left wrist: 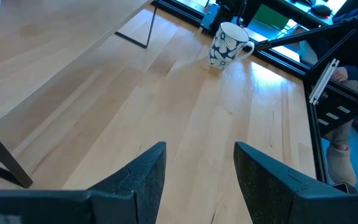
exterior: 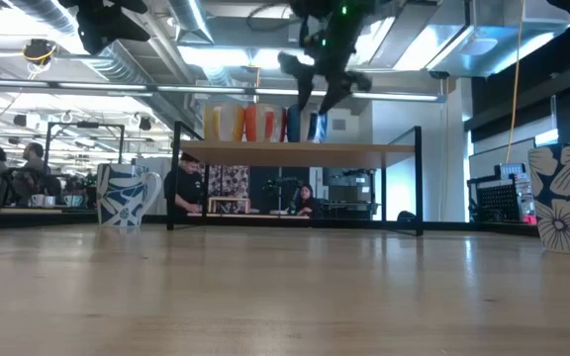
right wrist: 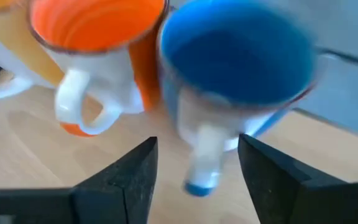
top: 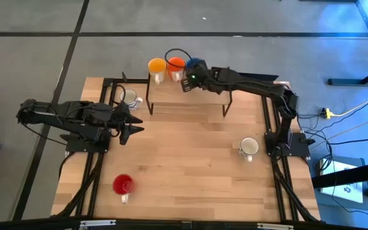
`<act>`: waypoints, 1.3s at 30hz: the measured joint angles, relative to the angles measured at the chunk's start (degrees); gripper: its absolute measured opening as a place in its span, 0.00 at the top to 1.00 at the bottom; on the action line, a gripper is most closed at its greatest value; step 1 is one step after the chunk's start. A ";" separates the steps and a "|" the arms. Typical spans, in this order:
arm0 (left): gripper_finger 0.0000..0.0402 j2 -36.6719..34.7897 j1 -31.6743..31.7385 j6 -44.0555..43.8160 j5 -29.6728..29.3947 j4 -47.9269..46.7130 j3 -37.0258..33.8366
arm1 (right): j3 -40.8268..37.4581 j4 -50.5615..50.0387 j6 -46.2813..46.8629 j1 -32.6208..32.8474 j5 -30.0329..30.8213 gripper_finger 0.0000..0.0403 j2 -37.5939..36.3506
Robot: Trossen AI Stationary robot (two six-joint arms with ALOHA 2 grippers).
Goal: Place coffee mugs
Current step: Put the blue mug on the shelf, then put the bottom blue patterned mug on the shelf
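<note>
Three mugs stand upright in a row on the far edge of a raised wooden shelf (top: 171, 96): yellow (top: 156, 66), orange (top: 176, 64) and blue (top: 195, 62). My right gripper (top: 187, 82) hovers just near of the blue mug (right wrist: 235, 74) and is open. Its fingers stand on either side of the mug's white handle (right wrist: 204, 155) without touching it. At the table's left, my left gripper (left wrist: 197, 168) is open with nothing between its fingers. On the table stand a red mug (top: 123, 184), a white flowered mug (left wrist: 229, 45) and a blue-patterned mug (exterior: 127, 195).
The shelf stands on thin black legs (exterior: 419, 178) at the far middle of the table. The blue-patterned mug (top: 130, 97) is beside the shelf's left legs, the flowered mug (top: 249, 147) at the right, and the red mug near the front left. Bare wood lies between them.
</note>
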 joint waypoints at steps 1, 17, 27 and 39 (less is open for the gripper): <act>0.54 0.01 0.01 -0.01 0.00 0.00 0.00 | 1.75 -1.75 -0.63 0.33 0.91 0.48 0.00; 0.54 0.01 0.01 -0.07 0.00 0.00 0.00 | 27.71 -22.12 -7.19 14.11 3.34 0.49 -0.15; 0.54 0.01 0.01 -0.03 0.00 0.00 0.00 | 27.83 -29.08 3.43 31.33 2.71 0.49 -0.63; 0.54 0.00 0.00 0.00 3.46 -0.06 0.00 | 10.86 -39.99 36.69 46.53 9.14 0.49 -3.92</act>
